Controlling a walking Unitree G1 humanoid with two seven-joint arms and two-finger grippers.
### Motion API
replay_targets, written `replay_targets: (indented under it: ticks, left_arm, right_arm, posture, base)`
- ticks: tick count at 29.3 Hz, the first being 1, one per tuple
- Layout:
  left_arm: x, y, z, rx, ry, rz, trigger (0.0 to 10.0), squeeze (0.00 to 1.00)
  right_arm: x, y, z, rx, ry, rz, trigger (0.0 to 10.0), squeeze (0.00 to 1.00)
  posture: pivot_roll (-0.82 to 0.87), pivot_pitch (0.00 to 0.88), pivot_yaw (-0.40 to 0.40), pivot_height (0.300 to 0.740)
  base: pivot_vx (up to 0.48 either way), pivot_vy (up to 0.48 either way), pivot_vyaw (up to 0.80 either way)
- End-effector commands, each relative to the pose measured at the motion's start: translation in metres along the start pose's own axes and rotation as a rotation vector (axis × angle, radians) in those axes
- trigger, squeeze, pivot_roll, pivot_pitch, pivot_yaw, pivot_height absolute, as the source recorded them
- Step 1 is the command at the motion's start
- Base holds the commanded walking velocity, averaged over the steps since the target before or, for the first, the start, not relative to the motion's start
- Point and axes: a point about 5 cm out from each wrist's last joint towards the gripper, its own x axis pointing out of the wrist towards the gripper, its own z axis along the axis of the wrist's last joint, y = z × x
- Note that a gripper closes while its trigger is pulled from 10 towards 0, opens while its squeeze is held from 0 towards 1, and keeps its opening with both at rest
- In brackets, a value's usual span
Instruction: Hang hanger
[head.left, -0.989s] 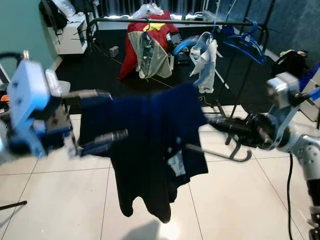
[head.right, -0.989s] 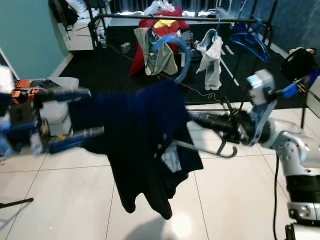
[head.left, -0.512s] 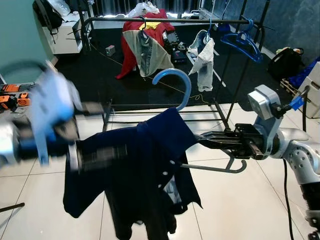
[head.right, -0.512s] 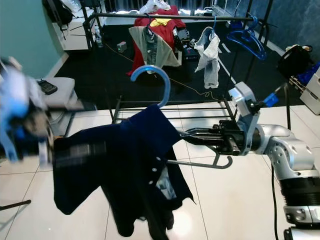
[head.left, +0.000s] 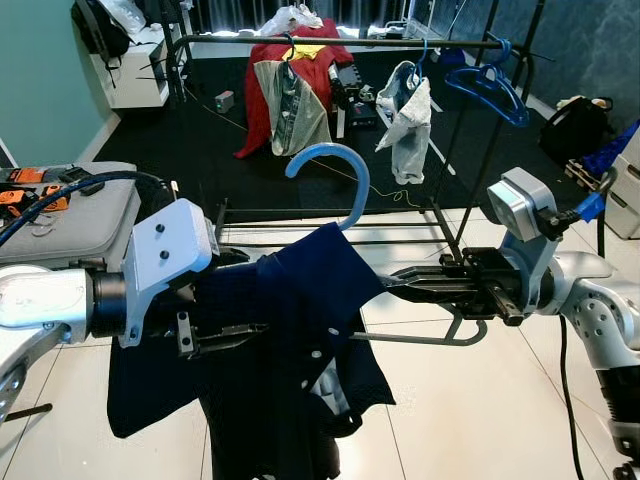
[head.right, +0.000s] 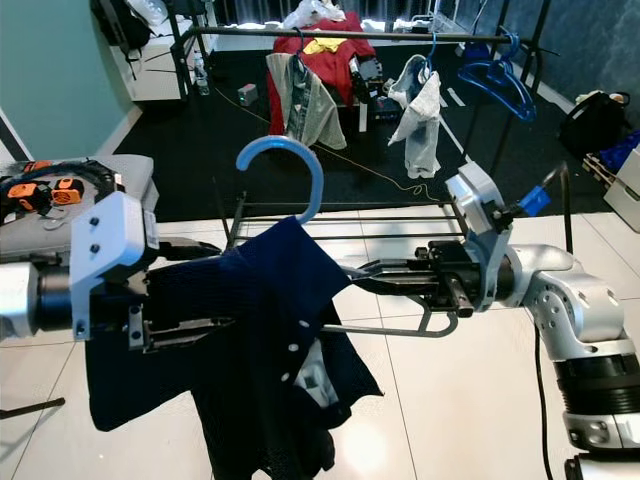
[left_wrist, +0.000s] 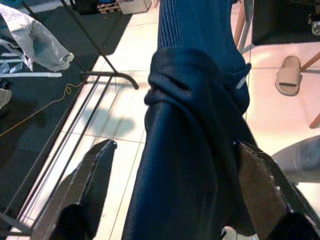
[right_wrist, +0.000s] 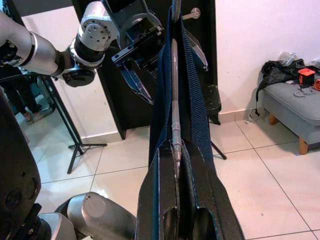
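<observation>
Item: hanger (head.left: 400, 338), grey bar with blue hook (head.left: 335, 165), carrying a dark navy shirt (head.left: 290, 360).

Right tool (head.left: 395, 283): fingers closed on the hanger's shoulder, just beside the shirt collar; in the right wrist view the metal bar runs straight out between the two fingers. The hook rises above and ahead of this tool, its opening turned down.

Left tool (head.right: 190, 290): jaws spread either side of the shirt's bunched shoulder fabric; the left wrist view shows both fingers (left_wrist: 87, 185) flanking the cloth. Whether they press it cannot be told.

Destination: clothes rail (head.left: 340, 42), well beyond both tools, already holding a grey-beige garment (head.left: 275, 75), a white garment (head.left: 405, 115) and a blue hanger (head.left: 490, 90).

Handling note (judgement): the hanging step has not begun. Keep the hook upright, raise it above rail height, aim for the free stretch between the hung garments, and lower it over the bar. The left tool should support the cloth without dragging it off the hanger.
</observation>
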Motion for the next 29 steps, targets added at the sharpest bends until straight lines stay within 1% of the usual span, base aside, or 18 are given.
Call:
replay_targets:
  ticks: [1, 2, 3, 5, 7, 10, 21, 24, 25, 26, 27, 28, 29]
  left_arm:
    - [0.001, -0.002, -0.001, 0.000, 0.005, -0.032, 2.0, 0.00]
    - [0.001, -0.002, -0.001, 0.000, 0.005, -0.032, 2.0, 0.00]
    - [0.000, -0.007, -0.001, -0.015, 0.008, -0.075, 0.0, 0.00]
    - [0.000, -0.007, -0.001, -0.015, 0.008, -0.075, 0.0, 0.00]
    - [-0.002, -0.015, -0.003, -0.045, 0.012, -0.142, 0.0, 0.00]
    - [-0.003, -0.019, -0.005, -0.061, 0.022, -0.174, 0.0, 0.00]
    - [-0.001, -0.020, -0.005, -0.076, 0.018, -0.192, 0.0, 0.00]
    - [0.001, -0.019, -0.005, -0.074, 0.005, -0.182, 0.0, 0.00]
    - [0.002, -0.017, -0.004, -0.069, -0.002, -0.161, 0.0, 0.00]
    - [0.002, -0.015, -0.004, -0.060, -0.006, -0.139, 0.0, 0.00]
    - [0.001, -0.011, -0.004, -0.044, -0.009, -0.104, 0.0, 0.00]
    - [0.001, -0.011, -0.004, -0.044, -0.009, -0.104, 0.0, 0.00]
    - [0.001, -0.008, -0.003, -0.034, -0.012, -0.081, 0.0, 0.00]
  right_arm:
    - [0.005, 0.003, 0.008, -0.033, -0.018, 0.044, 10.0, 0.00]
    - [0.005, 0.003, 0.008, -0.033, -0.018, 0.044, 10.0, 0.00]
    - [0.005, 0.003, 0.008, -0.034, -0.015, 0.042, 10.0, 0.00]
    - [0.005, 0.003, 0.008, -0.034, -0.015, 0.042, 10.0, 0.00]
    - [0.005, 0.003, 0.008, -0.035, -0.011, 0.041, 10.0, 0.00]
    - [0.006, 0.003, 0.008, -0.037, -0.008, 0.043, 10.0, 0.00]
    - [0.007, 0.004, 0.009, -0.044, -0.001, 0.043, 10.0, 0.00]
    - [0.007, 0.002, 0.009, -0.048, -0.013, 0.016, 10.0, 0.00]
    - [0.007, 0.000, 0.009, -0.046, -0.027, -0.005, 10.0, 0.00]
    - [0.008, -0.003, 0.009, -0.053, -0.040, -0.031, 10.0, 0.80]
    - [0.008, -0.004, 0.009, -0.052, -0.047, -0.046, 10.0, 0.95]
    - [0.008, -0.004, 0.009, -0.052, -0.047, -0.046, 10.0, 0.95]
    - [0.007, -0.004, 0.008, -0.051, -0.051, -0.054, 10.0, 0.95]
  posture:
    - [-0.04, 0.065, 0.021, 0.740]
    - [-0.04, 0.065, 0.021, 0.740]
    - [-0.04, 0.065, 0.019, 0.740]
    - [-0.04, 0.065, 0.019, 0.740]
    - [-0.04, 0.066, 0.019, 0.740]
    - [-0.04, 0.065, 0.018, 0.740]
    - [-0.04, 0.066, 0.020, 0.740]
    - [-0.04, 0.068, 0.020, 0.740]
    - [-0.04, 0.068, 0.019, 0.740]
    - [-0.04, 0.068, 0.019, 0.740]
    - [-0.04, 0.068, 0.018, 0.740]
    - [-0.04, 0.068, 0.018, 0.740]
    - [-0.04, 0.068, 0.018, 0.740]
  base:
    - [0.000, 0.000, 0.00]
    - [0.000, 0.000, 0.00]
    - [0.000, 0.000, 0.00]
    - [0.000, 0.000, 0.00]
    - [0.000, 0.000, 0.00]
    - [0.000, 0.000, 0.00]
    - [0.000, 0.000, 0.00]
    - [0.000, 0.000, 0.00]
    - [0.000, 0.000, 0.00]
    - [0.000, 0.000, 0.00]
    - [0.000, 0.000, 0.00]
    - [0.000, 0.000, 0.00]
    - [0.000, 0.000, 0.00]
